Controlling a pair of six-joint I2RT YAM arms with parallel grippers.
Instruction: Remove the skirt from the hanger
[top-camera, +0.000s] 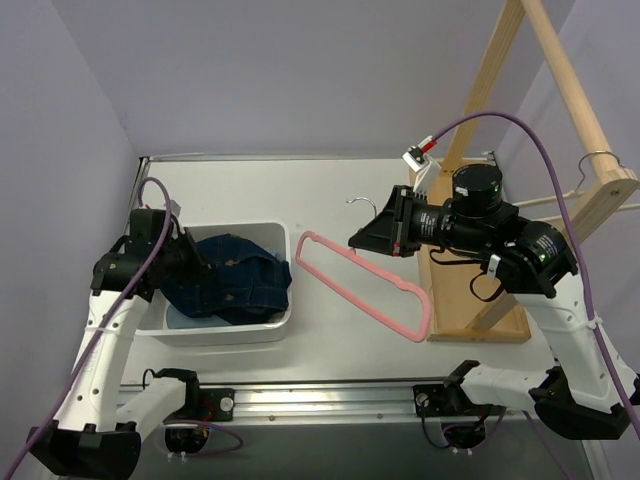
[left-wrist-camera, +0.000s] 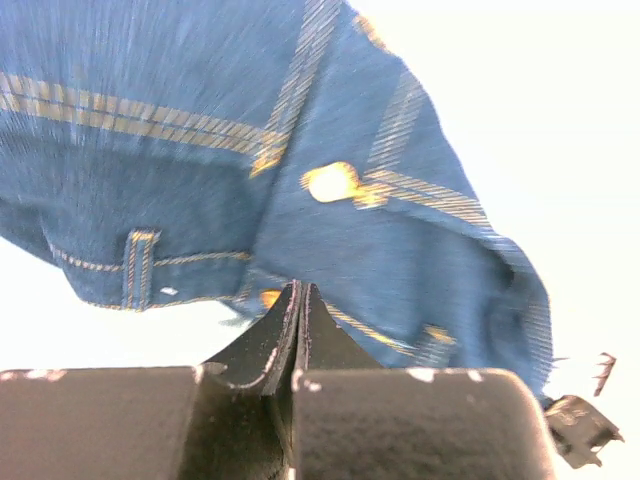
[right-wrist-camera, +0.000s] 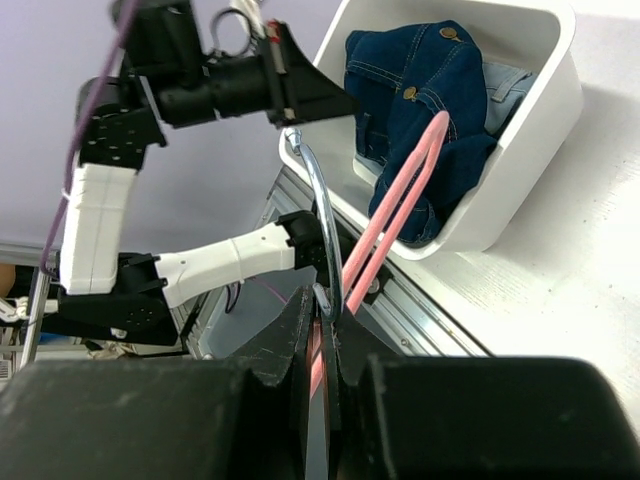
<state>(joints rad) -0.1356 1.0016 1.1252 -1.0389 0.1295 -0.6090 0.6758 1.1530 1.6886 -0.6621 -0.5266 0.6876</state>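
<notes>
Top external view: the denim skirt (top-camera: 235, 275) lies bunched inside the white bin (top-camera: 230, 333) on the left side of the table (top-camera: 330, 190), fully off the pink hanger (top-camera: 427, 312). The left gripper (left-wrist-camera: 298, 295) sits at the left rim of the bin, above the skirt. In the left wrist view its jaws are pressed together, their tips overlap the lower edge of the denim, and no cloth is visible between them. The right gripper (right-wrist-camera: 322, 305) is clenched on the hanger at the neck, where the metal hook (right-wrist-camera: 318, 190) joins the pink frame. It holds the hanger above the table centre, just to the right of the bin and apart from it. The pink frame runs diagonally from near the bin's upper right corner toward the base of the wooden rack (top-camera: 495, 75) on the right. Right wrist view: the skirt's brass buttons face upward, and a paler blue fabric shows beneath the denim.
</notes>
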